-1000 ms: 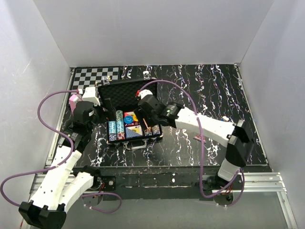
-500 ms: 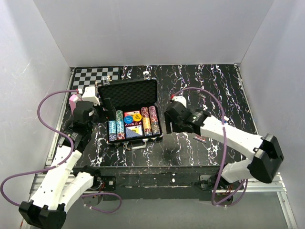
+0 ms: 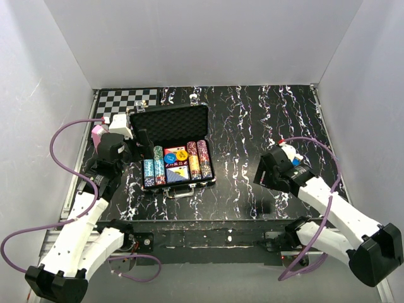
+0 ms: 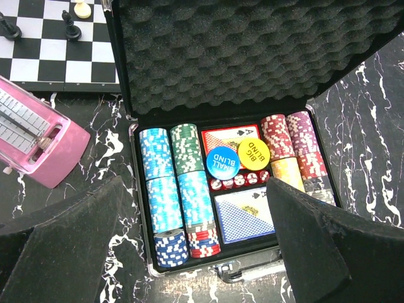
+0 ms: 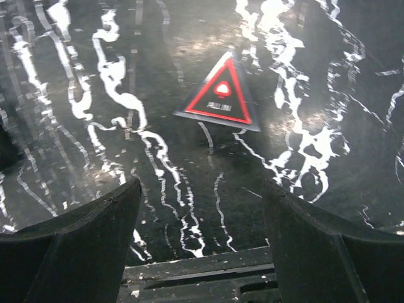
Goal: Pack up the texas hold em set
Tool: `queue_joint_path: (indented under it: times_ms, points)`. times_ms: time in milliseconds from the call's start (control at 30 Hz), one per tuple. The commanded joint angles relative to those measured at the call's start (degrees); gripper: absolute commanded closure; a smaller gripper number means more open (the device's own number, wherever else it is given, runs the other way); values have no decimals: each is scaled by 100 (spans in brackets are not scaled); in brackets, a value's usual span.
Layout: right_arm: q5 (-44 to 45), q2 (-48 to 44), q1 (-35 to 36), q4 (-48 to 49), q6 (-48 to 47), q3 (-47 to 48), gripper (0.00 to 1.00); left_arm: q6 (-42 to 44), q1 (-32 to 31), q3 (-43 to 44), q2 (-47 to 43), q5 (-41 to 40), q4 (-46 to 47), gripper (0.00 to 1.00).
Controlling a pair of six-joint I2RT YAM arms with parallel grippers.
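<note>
The black briefcase (image 3: 169,150) lies open at the table's left middle, with its foam-lined lid (image 4: 246,50) raised. Inside are chip rows (image 4: 165,189), a red deck (image 4: 235,134), a blue deck (image 4: 243,214) and two round buttons (image 4: 222,161). My left gripper (image 3: 126,150) is open and empty, just left of the case. In the left wrist view the left gripper (image 4: 197,249) hovers over the case's near edge. My right gripper (image 3: 266,175) is open and empty, well to the right of the case. In the right wrist view the right gripper (image 5: 199,246) is over bare table.
A chessboard (image 3: 126,98) with pieces lies at the back left. A pink device (image 4: 31,139) sits left of the case. A black card with a red triangle (image 5: 218,95) lies on the marbled table ahead of the right gripper. The table's front edge (image 5: 202,278) is just below it.
My right arm has drawn back from over the case, moving right and toward the near edge. The left arm and the case have not moved.
</note>
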Motion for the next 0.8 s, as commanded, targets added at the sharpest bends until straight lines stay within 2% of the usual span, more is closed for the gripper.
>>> queue_joint_path:
  times_ms: [0,267,767]
  points:
    - [-162,-228,-552,156,341,-310,15,63,10,-50,-47,86,106,2]
    - [-602,271,-1387,858,-19,-521,18,46,10,-67,-100,121,98,2]
    - [-1006,1634,-1880,1457,-652,-100,25,37,18,-76,-118,157,98,2]
